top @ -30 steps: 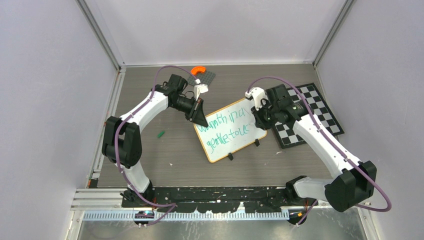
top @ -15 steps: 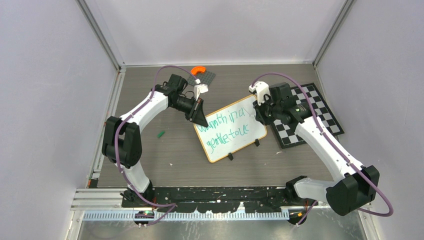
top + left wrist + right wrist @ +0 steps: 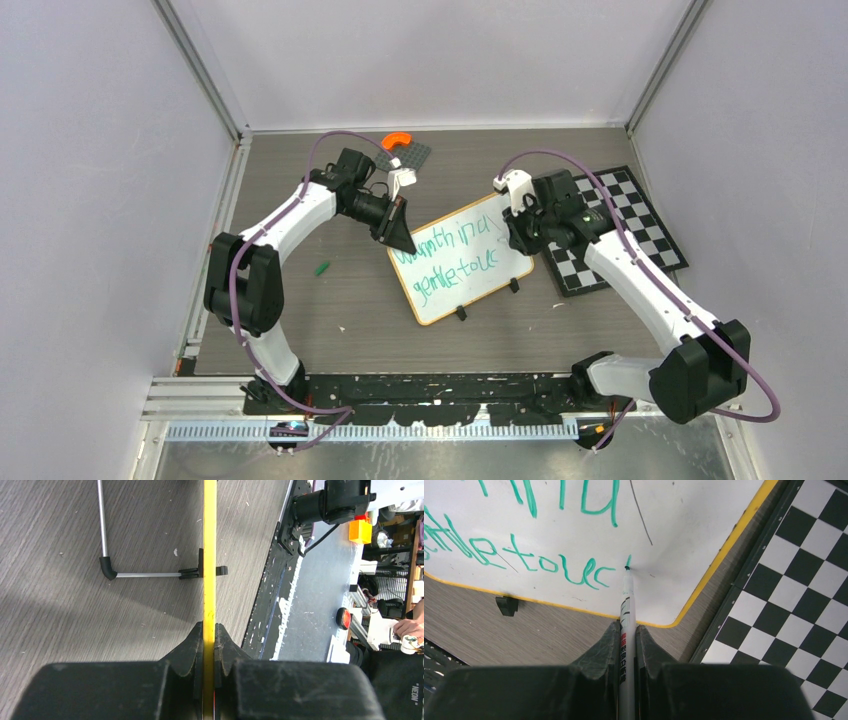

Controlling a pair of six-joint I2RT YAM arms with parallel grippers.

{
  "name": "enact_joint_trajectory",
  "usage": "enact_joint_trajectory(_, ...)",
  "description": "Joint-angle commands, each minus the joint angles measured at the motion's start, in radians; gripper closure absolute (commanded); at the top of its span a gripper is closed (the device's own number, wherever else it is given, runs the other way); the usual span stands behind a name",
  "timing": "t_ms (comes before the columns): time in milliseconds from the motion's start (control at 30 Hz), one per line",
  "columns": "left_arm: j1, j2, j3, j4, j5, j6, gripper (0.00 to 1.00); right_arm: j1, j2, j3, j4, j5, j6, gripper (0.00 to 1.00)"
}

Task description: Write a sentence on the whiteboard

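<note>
The whiteboard (image 3: 470, 285), white with a yellow-orange frame, lies tilted at the table's middle. Green lettering (image 3: 455, 255) runs in two lines, "Warmth in a" over "gentle touc" (image 3: 524, 560). My left gripper (image 3: 402, 232) is shut on the board's top-left edge, seen edge-on as a yellow strip (image 3: 209, 555) between the jaws. My right gripper (image 3: 518, 237) is shut on a white marker (image 3: 626, 630). The marker's green tip (image 3: 627, 569) touches the board just right of the last "c", below a short fresh stroke (image 3: 628, 560).
A black-and-white checkerboard (image 3: 625, 235) lies right of the board, under my right arm, also in the right wrist view (image 3: 804, 580). A green cap (image 3: 322, 268) lies at left. An orange piece (image 3: 397, 141) on a dark plate sits at the back. The board's wire stand (image 3: 107, 565) rests on the table.
My right gripper with the marker lifted toward the back right, then came back down to the board at the end of the second line. The left arm has not moved.
</note>
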Motion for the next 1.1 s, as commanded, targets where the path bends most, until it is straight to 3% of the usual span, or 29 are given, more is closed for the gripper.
enact_joint_trajectory(0,-0.008,-0.036,0.006,-0.011,-0.004,0.010,1.00,-0.004,-0.001,-0.024,0.024,0.008,-0.008,1.00)
enact_joint_trajectory(500,-0.008,-0.039,0.007,-0.013,-0.004,0.007,1.00,-0.004,0.021,-0.021,-0.048,-0.006,-0.054,1.00)
enact_joint_trajectory(1067,-0.008,-0.048,0.002,-0.013,-0.005,0.009,1.00,-0.013,-0.008,0.008,0.048,0.064,0.001,1.00)
